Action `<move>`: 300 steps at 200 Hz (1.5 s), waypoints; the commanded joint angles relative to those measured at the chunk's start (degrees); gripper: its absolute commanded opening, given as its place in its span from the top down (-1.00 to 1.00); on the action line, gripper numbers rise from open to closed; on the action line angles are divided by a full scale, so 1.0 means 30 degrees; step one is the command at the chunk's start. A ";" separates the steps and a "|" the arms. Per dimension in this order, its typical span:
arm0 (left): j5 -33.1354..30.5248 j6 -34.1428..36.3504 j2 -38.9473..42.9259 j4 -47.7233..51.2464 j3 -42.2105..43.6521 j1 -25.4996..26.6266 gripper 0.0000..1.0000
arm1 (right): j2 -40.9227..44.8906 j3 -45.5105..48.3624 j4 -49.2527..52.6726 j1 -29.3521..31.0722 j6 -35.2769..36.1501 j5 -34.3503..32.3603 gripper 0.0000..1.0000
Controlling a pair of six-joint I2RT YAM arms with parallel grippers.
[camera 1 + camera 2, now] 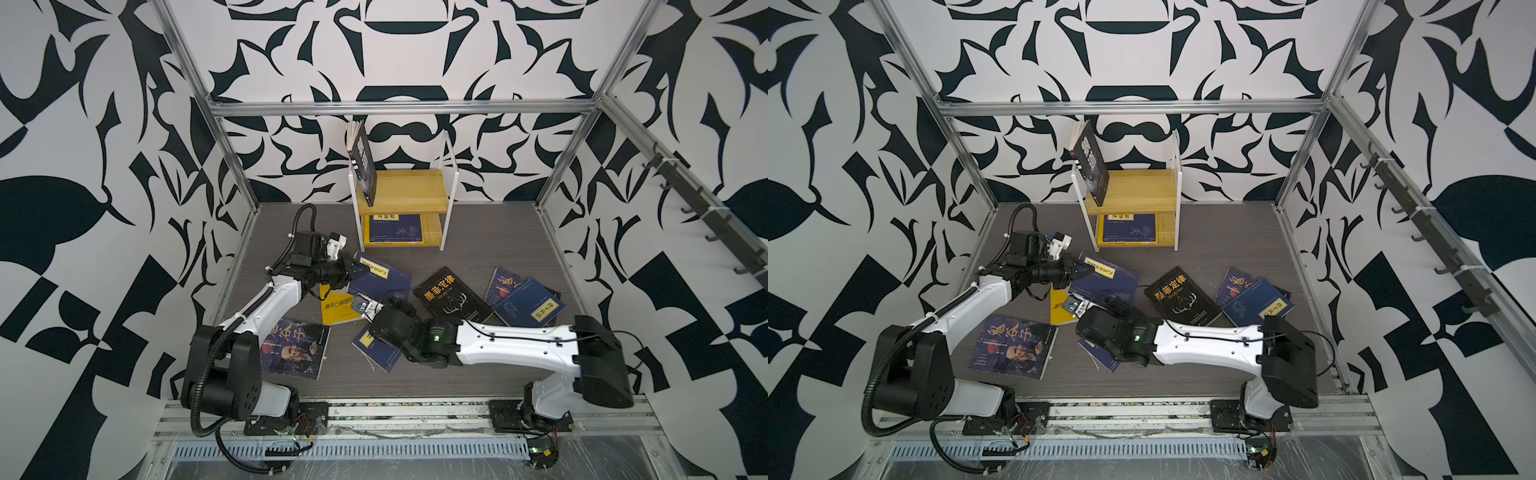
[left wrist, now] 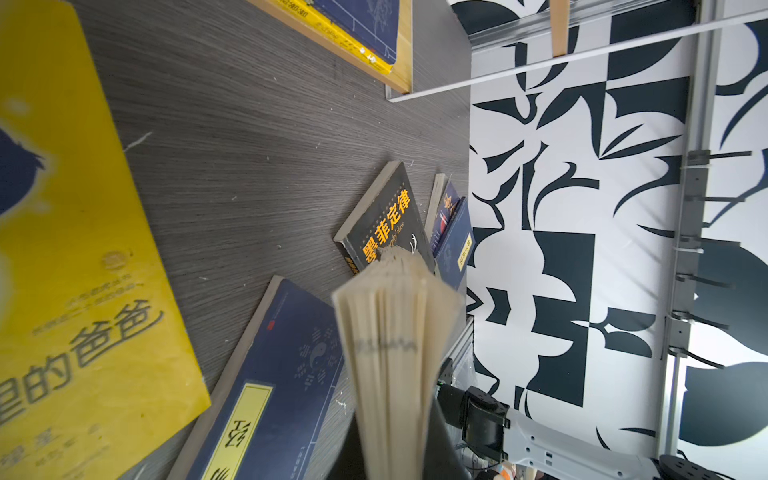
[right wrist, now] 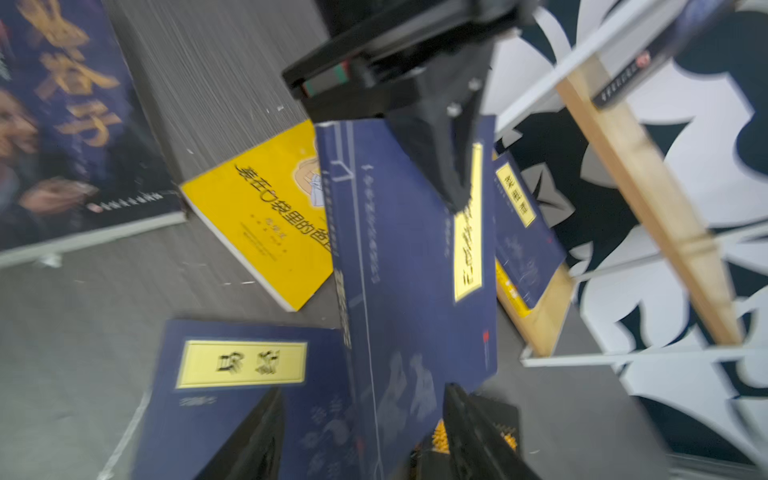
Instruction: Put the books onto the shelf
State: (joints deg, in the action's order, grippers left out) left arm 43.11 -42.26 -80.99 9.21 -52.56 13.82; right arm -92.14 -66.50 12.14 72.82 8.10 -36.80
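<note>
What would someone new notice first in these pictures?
Probably the navy paperback with a yellow title label, gripped at one edge by the left gripper above the dark grey table. Behind it, the small yellowish wooden shelf with white frame sides holds a black book standing tilted on its top board, while other paperbacks lie scattered.

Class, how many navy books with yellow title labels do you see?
4: lower-shelf book, lying flat; held book in the left gripper; front book under the right arm; right book atop a purple book. More may hide.
</note>
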 commanded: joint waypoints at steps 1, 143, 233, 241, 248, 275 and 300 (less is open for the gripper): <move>0.0951 -0.0663 0.0589 -0.0727 -0.0001 -0.0096 1.00 | -0.0962 -0.1413 -0.0046 -0.0114 0.2099 -0.1914 -0.29; -0.0475 0.0220 0.1536 0.0239 -0.0313 -0.2821 -0.39 | -0.0808 -0.0014 -0.0840 -0.1064 0.5893 -0.5502 1.00; -0.6287 0.9054 0.5061 0.6600 -0.2197 -0.4315 -0.86 | 0.1888 0.0839 -0.1706 -0.4593 0.9990 -0.2221 1.00; -0.6593 0.9532 0.5471 0.6924 -0.1929 -0.4302 -0.89 | 0.1853 0.0644 -0.1746 -0.4922 1.0423 -0.2014 1.00; -0.6846 0.9841 0.5774 0.7232 -0.1699 -0.4315 -0.92 | 0.1786 0.0553 -0.1924 -0.5248 1.0827 -0.1838 1.00; -0.7321 1.0743 0.6919 0.6886 -0.0140 -0.4458 -0.99 | 0.0919 0.0023 -0.2771 -0.6668 1.1973 -0.1630 1.00; -0.6987 0.9766 0.7243 0.5427 0.1012 -0.5454 -1.00 | -0.0186 -0.0701 -0.4327 -0.7527 1.2859 -0.2527 1.00</move>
State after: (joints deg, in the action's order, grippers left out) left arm 23.22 -13.43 -60.01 26.68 -52.84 -0.08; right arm -91.26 -64.38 7.35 52.10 42.68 -42.17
